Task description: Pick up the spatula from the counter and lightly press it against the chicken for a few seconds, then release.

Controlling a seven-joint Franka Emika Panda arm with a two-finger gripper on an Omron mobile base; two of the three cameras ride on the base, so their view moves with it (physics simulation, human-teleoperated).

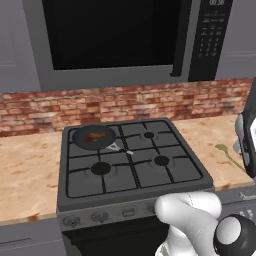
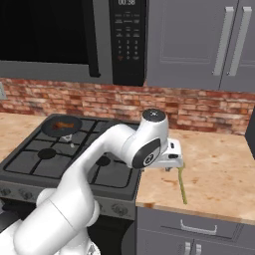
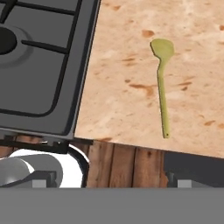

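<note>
On the counter [image 3: 127, 65] right of the stove [image 3: 43, 65], your green spatula [image 3: 162, 94] lies flat, blade away from the front edge. It looks light, thin and slick, perhaps slightly flexible, so take it mid-handle across its narrow width. Your gripper [image 2: 173, 160] hovers above it, jaws fully apart, holding nothing.

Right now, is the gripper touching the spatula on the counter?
Apart. In the hand view the whole spatula lies alone on the counter, and the open gripper hangs above it, with nothing on the handle.
</note>
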